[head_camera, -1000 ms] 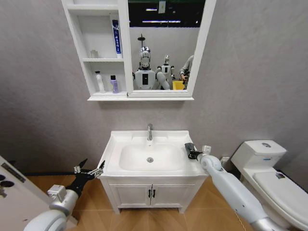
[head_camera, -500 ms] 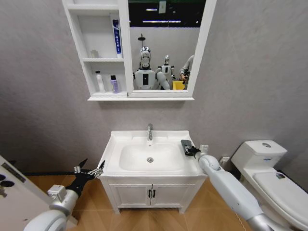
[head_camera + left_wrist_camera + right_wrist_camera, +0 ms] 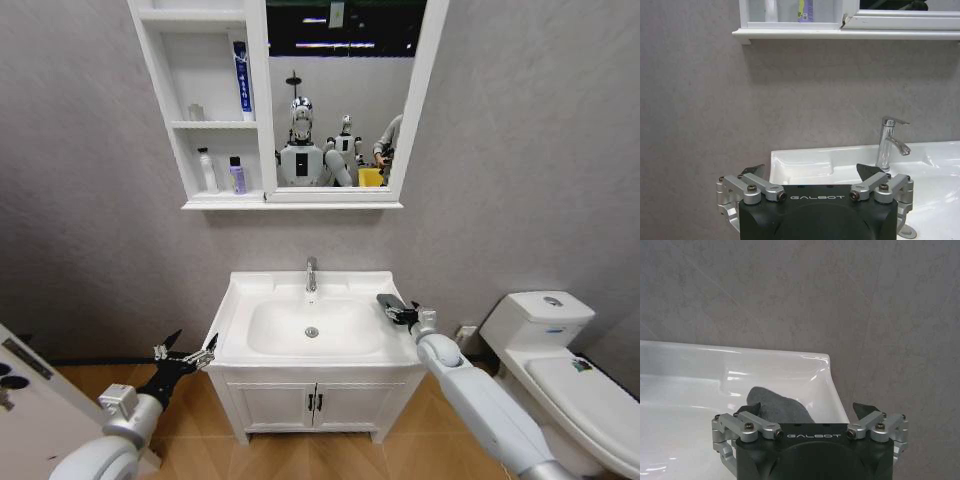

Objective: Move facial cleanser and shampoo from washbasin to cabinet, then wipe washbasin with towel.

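Washbasin (image 3: 262, 291): white, oval bowl, chrome tap (image 3: 311, 273) at its 12 o'clock edge, drain (image 3: 312, 332) at bowl centre. It sits atop a low two-door vanity (image 3: 313, 405) with black handles.

Towel (image 3: 389, 302): dark grey cloth, lying on the basin's flat rim at 3 o'clock of the bowl; in the right wrist view it lies between the fingers.

Right claw (image 3: 400, 311): over that same rim, fingers spread apart on either side of the towel (image 3: 777, 408); whether they touch the cloth cannot be told.

Left claw (image 3: 186, 354): held off the basin's 9 o'clock corner, beside the vanity, fingers spread wide, holding nothing.

Cabinet (image 3: 200, 205): wall-mounted at 12 o'clock above the basin, three narrow shelves beside a mirror panel (image 3: 345, 95). Lowest shelf: white bottle (image 3: 207, 170) and purple bottle (image 3: 237, 175), side by side. Middle shelf: blue-and-white tube (image 3: 242, 82), upright.

Toilet (image 3: 565, 366): white, at 3 o'clock of the vanity, near the right arm.
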You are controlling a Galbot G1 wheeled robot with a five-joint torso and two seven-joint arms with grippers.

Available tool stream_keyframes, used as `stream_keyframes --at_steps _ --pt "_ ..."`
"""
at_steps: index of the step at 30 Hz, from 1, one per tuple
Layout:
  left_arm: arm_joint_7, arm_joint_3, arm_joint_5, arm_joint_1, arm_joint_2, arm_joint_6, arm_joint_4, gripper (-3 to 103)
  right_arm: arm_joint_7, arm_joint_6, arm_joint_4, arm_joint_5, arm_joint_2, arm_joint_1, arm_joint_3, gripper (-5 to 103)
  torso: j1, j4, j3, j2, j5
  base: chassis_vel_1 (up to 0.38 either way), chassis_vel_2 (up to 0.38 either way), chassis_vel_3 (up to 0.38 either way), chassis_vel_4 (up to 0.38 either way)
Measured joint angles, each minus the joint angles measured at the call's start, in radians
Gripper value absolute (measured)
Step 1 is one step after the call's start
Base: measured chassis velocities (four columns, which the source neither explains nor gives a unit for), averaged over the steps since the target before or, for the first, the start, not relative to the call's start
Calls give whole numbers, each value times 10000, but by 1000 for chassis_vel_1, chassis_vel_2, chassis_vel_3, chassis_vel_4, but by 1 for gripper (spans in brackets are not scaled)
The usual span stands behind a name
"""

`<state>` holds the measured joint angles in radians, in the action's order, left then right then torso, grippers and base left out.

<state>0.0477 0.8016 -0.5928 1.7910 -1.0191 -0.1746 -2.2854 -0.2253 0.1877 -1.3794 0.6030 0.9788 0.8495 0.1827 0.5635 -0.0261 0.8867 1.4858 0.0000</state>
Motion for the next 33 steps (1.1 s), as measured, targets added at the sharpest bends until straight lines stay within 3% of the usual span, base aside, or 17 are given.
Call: stream_keyframes --at_steps 13,17,20,22,23,26,27,29,30,33 --pt "0 0 0 0 0 0 0 100 -318 131 -339 -231 -69 153 104 100 1 -1 0 0 0 0 0 0 0" --pt "-1 0 0 0 0 0 0 100 -599 235 -1717 49 -340 1043 705 100 0 -3 0 0 0 0 0 0 0" --pt "0 0 0 0 0 0 0 100 -454 -100 -2823 -63 -571 1998 1308 100 0 0 -1 0 -1 0 0 0 0" --pt "1 1 0 0 0 0 0 100 -41 -746 -3846 -842 -692 3474 2420 100 0 -1 -1 0 -2 0 0 0 0" --pt "1 1 0 0 0 0 0 100 -41 -746 -3846 -842 -692 3474 2420 100 0 -1 -1 0 -2 0 0 0 0" --pt "0 1 0 0 0 0 0 100 -121 -1060 -5212 -1408 -505 5873 4139 100 0 -5 -2 1 4 0 0 0 0" --pt "0 1 0 0 0 0 0 100 -121 -1060 -5212 -1408 -505 5873 4139 100 0 -5 -2 1 4 0 0 0 0" --pt "3 2 0 0 0 0 0 100 -140 -1399 -6293 -1714 -183 7918 5652 100 -1 -3 -2 1 2 0 0 0 0" --pt "3 2 0 0 0 0 0 100 -140 -1399 -6293 -1714 -183 7918 5652 100 -1 -3 -2 1 2 0 0 0 0" --pt "2 1 0 0 2 0 -2 100 35 -1876 -7656 -1924 698 10178 7393 100 -1 -4 -3 3 -8 0 0 0 0"
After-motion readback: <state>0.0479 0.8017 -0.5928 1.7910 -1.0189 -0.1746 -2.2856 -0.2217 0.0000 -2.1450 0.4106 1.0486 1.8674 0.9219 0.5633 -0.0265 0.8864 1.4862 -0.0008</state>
